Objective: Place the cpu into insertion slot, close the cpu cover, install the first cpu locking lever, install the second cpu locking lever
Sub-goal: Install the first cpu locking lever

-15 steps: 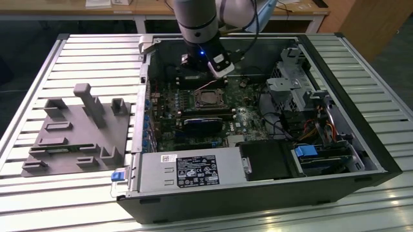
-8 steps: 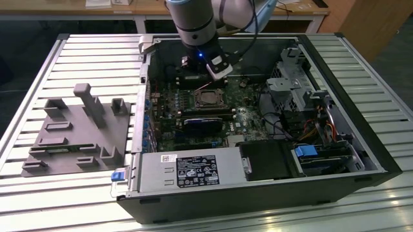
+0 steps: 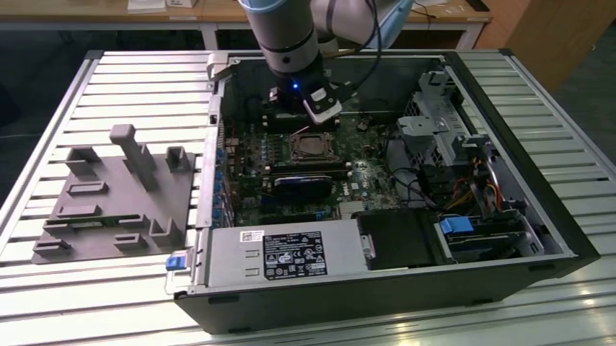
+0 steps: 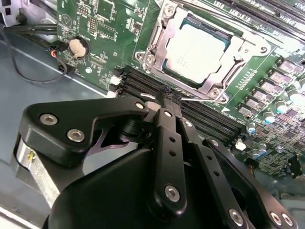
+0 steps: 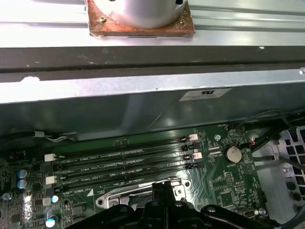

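The cpu [image 4: 196, 46], a pale silver square, lies in the insertion slot [image 3: 310, 148] on the green board. The cpu cover [image 4: 237, 47], a silvery frame, lies flat around it. My gripper [image 4: 169, 94] stands at the slot's edge on the memory-slot side, with its black fingers [image 4: 164, 143] pressed together. A thin silver locking lever [image 4: 198, 98] runs across right at the fingertips and seems to touch them. In the first wrist view the gripper [image 5: 164, 187] sits against the slot's metal rim [image 5: 136, 193]. In the exterior view the arm reaches down into the open case, just behind the slot.
Long black memory slots [image 5: 124, 164] lie beside the socket. A coin cell [image 4: 78, 46] and black cables [image 4: 28, 33] sit near the case wall. A power supply [image 3: 288, 254] and drive cage [image 3: 438, 133] bound the board. A grey fixture [image 3: 115, 194] rests on the table at the exterior view's left.
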